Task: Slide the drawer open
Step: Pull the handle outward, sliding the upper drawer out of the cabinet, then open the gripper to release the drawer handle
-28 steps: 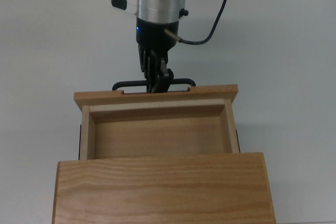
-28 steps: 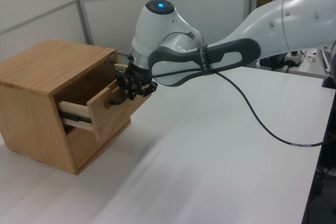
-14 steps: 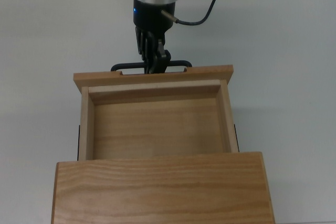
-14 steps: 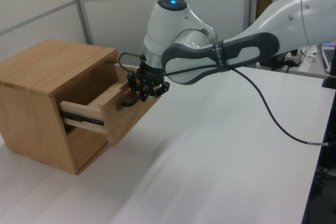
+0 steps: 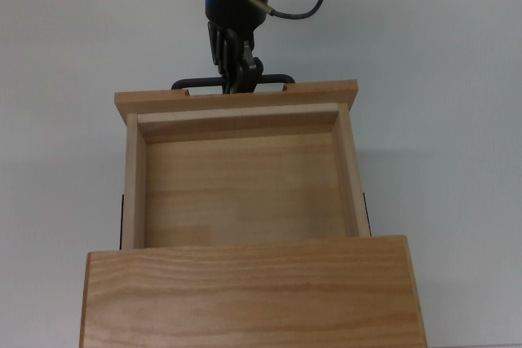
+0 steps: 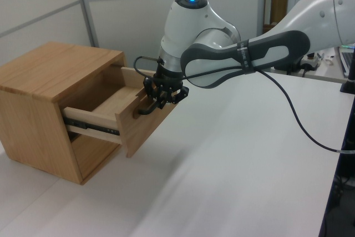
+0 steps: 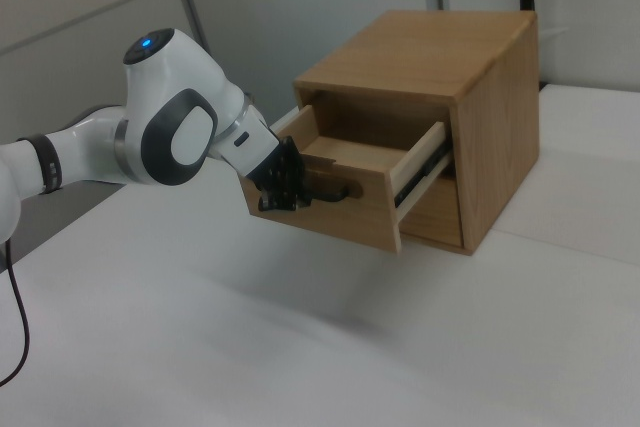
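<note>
The white desk [image 5: 457, 120] carries a wooden cabinet [image 6: 39, 81], and out of the cabinet's upper bay the drawer [image 5: 241, 177] stands pulled well forward. In the top view its tray shows bare from the cabinet's top edge up to the front panel. In the left view a black runner [image 6: 91, 127] shows along its side, so some travel seems to be left, though I cannot tell how much.

What the coming move turns on is the line of the slide. The drawer's long axis runs straight out of the cabinet mouth, up the picture in the top view, and the arm [image 6: 244, 62] reaches in from that same far side. So the drawer lies between the cabinet and the claw [image 5: 237, 71], and any further pull goes directly away from the cabinet, along the runners, with no sideways lean.

At the smallest scale, the claw sits just outside the front panel, at about the middle of the black bar handle [image 5: 186, 85], which runs crosswise to the pull. The claw looks clamped on that bar, its fingers together around it in the right view. The dark fingers against the dark bar make the exact contact hard to read, so I say that with some caution.
</note>
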Tool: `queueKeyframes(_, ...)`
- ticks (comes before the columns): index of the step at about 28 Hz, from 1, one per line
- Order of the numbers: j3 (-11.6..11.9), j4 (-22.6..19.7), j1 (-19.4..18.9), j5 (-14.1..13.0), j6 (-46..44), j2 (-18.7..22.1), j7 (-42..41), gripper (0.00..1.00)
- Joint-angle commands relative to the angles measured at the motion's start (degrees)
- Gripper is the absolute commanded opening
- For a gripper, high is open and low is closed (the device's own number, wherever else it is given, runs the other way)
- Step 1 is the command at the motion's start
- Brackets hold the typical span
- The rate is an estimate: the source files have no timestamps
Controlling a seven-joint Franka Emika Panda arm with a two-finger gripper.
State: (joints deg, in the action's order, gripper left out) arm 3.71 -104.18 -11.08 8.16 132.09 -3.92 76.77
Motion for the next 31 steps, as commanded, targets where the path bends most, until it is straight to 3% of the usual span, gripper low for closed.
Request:
queueKeyframes(1, 0.1, -3.0, -0.9, 1.0, -9.1, 3.4, -7.2, 0.00)
queueKeyframes(16, 0.0, -3.2, -1.8, 0.6, -12.4, 3.6, -7.8, 0.02)
queueKeyframes(18, 0.0, -3.2, -1.8, 0.6, -12.4, 3.6, -7.9, 0.13)
queueKeyframes(21, 0.0, -3.3, -1.8, 0.6, -12.4, 3.6, -8.5, 0.48)
queueKeyframes(22, 0.0, -3.2, -1.8, 0.6, -12.4, 3.6, -8.8, 0.68)
queueKeyframes(23, 0.0, -3.2, -1.8, 0.5, -12.4, 3.6, -9.0, 0.75)
queueKeyframes(27, 0.0, -3.1, -1.8, 0.5, -12.4, 3.6, -9.7, 1.00)
queueKeyframes(31, 0.0, -3.0, -1.8, 0.5, -12.4, 3.6, -9.8, 1.00)
